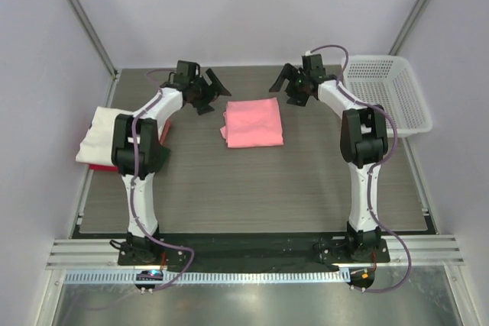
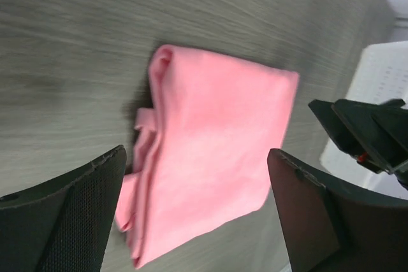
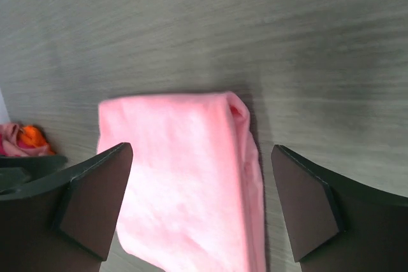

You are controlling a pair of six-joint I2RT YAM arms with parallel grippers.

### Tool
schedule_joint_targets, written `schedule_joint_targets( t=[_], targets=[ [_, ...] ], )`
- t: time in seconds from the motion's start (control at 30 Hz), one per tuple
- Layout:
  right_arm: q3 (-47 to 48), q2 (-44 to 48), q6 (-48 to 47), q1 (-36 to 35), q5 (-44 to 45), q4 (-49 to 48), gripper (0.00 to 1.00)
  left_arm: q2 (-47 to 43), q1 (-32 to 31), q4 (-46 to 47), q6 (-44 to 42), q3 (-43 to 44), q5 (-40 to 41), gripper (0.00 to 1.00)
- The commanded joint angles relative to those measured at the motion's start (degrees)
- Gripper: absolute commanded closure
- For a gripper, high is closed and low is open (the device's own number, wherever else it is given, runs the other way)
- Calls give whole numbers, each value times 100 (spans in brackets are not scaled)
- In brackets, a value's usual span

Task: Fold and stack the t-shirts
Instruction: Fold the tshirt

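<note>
A salmon-pink t-shirt (image 1: 253, 122) lies folded in a rectangle on the table's far middle. It also shows in the left wrist view (image 2: 210, 151) and the right wrist view (image 3: 185, 189). My left gripper (image 1: 212, 89) hangs open and empty above the table, just left of the shirt's far edge. My right gripper (image 1: 286, 83) hangs open and empty just right of that edge. A folded white t-shirt (image 1: 99, 135) rests on a red one (image 1: 98, 166) at the table's left edge.
A white plastic mesh basket (image 1: 386, 97) stands at the far right. The grey wood-grain table (image 1: 252, 188) ends at a metal rail near the arm bases. Walls close in on the left, right and back.
</note>
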State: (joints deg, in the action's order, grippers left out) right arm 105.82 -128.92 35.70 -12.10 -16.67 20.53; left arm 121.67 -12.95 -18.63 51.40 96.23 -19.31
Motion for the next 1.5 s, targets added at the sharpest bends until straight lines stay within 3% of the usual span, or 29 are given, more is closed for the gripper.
schedule_joint_targets(
  t=[0.0,0.13,0.23,0.37,0.43,0.47,0.6,0.97,1.27,1.37,1.4,1.47],
  targets=[
    [-648,841,-239,-47,-127,-734,7,-933,12,-490,-840,-130,908,7],
    [-1745,1325,-371,-56,-82,-997,26,-1522,-85,-1797,-1675,-218,2189,12],
    [-2398,1554,-301,-56,-153,-1270,34,-1839,-243,-2362,-2072,-612,3244,16],
    [-2900,1721,-47,-56,-109,-1482,44,-2042,-427,-2382,-2397,-1334,4205,21],
    [-3066,1765,7,-47,-117,-1587,51,-1876,-629,-2443,-2703,-1405,4705,34],
    [-3093,1774,7,-56,-126,-1596,52,-1762,-717,-2513,-2783,-1361,5274,35],
    [-3164,1809,16,-56,-118,-1649,52,-910,-1077,-3128,-2960,-870,6322,34],
    [-3375,1827,51,-29,-188,-1886,53,927,-973,-4051,-2354,132,7739,42],
    [-3498,1792,60,-12,-188,-2009,54,1140,-481,-3411,-2599,-42,7733,37],
    [-3480,1704,77,-21,-214,-2010,54,1236,-349,-3366,-2670,10,7662,49],
    [-3498,1686,68,-12,-197,-2001,52,1271,-305,-3401,-2679,80,7609,65],
    [-3516,1651,60,-29,-170,-2010,48,1307,-313,-3463,-2670,168,7530,86]
  ],
)
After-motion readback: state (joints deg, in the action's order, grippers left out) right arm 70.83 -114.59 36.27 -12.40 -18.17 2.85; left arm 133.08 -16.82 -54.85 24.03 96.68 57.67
